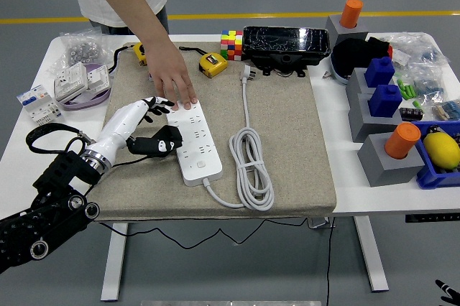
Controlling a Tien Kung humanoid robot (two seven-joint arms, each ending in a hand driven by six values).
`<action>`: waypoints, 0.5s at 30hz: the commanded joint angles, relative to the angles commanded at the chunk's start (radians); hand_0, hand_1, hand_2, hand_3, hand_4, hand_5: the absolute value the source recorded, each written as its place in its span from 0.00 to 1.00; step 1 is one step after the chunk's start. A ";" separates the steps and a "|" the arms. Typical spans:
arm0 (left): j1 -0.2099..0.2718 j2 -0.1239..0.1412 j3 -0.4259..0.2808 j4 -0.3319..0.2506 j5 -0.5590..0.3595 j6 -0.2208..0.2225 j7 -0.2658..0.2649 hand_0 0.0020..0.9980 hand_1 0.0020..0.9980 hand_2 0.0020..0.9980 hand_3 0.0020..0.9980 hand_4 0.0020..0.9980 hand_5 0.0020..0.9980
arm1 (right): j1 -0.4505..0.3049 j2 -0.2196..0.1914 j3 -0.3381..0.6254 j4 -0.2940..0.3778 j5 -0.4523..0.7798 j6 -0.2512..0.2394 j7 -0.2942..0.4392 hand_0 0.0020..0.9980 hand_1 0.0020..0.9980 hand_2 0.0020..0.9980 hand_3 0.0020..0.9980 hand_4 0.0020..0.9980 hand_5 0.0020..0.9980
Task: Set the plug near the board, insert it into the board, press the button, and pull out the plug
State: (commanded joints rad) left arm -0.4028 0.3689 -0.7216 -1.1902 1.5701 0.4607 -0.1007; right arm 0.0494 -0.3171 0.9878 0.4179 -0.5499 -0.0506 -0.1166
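Board (193, 144) is being pinned by a person's hand (172, 78) at its far end, likely for steadiness. Left hand (149, 131) has released black plug (159, 146) against board's left edge.

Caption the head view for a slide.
Robot's left hand beside white power strip, black plug alongside; a person's hand steadies the strip.

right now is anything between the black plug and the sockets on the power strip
Nothing visible. The black plug sits right against the power strip's left edge, with open sockets beside it. A person's hand presses only the strip's far end, away from the plug.
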 joint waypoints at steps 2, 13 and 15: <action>0.036 0.004 -0.015 -0.029 -0.008 0.051 -0.049 0.61 0.76 0.77 0.77 1.00 0.53 | -0.001 0.001 0.001 0.000 -0.001 0.001 0.000 0.56 0.64 0.62 0.60 0.97 0.50; 0.166 0.036 -0.009 -0.116 0.050 0.053 0.007 0.76 0.81 0.81 0.77 0.94 0.57 | -0.005 0.000 0.004 0.001 -0.003 0.001 0.001 0.56 0.64 0.62 0.60 0.97 0.50; 0.171 0.036 -0.003 -0.118 0.051 0.051 0.013 0.76 0.81 0.81 0.77 0.94 0.57 | -0.005 0.000 0.004 0.001 -0.003 0.000 0.001 0.56 0.64 0.62 0.60 0.97 0.50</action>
State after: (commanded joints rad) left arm -0.2317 0.4044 -0.7250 -1.3081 1.6207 0.5112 -0.0881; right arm 0.0441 -0.3166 0.9922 0.4192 -0.5524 -0.0505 -0.1152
